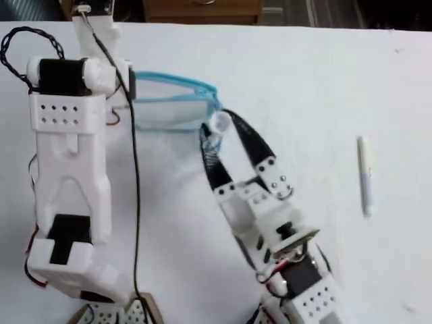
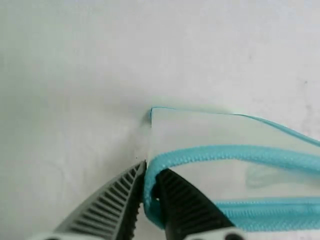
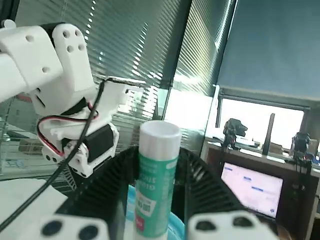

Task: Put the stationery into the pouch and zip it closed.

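A clear pouch (image 1: 169, 109) with a teal zipper lies flat at the back of the table, its mouth open. My left gripper (image 2: 150, 172) is shut on the teal zipper edge (image 2: 225, 152) at the pouch's (image 2: 210, 130) left corner. At the other end, my right gripper (image 1: 214, 129) is shut on a glue stick (image 1: 219, 121) with a white cap and a green label, held at the pouch's mouth. In the right wrist view the glue stick (image 3: 157, 175) stands upright between the black fingers (image 3: 210, 190). A white pen (image 1: 364, 175) lies on the table far to the right.
The left arm's white body (image 1: 67, 155) and its black cable (image 1: 135, 202) cover the table's left side. The table (image 1: 304, 81) is white; a wooden edge (image 1: 202, 10) runs behind it.
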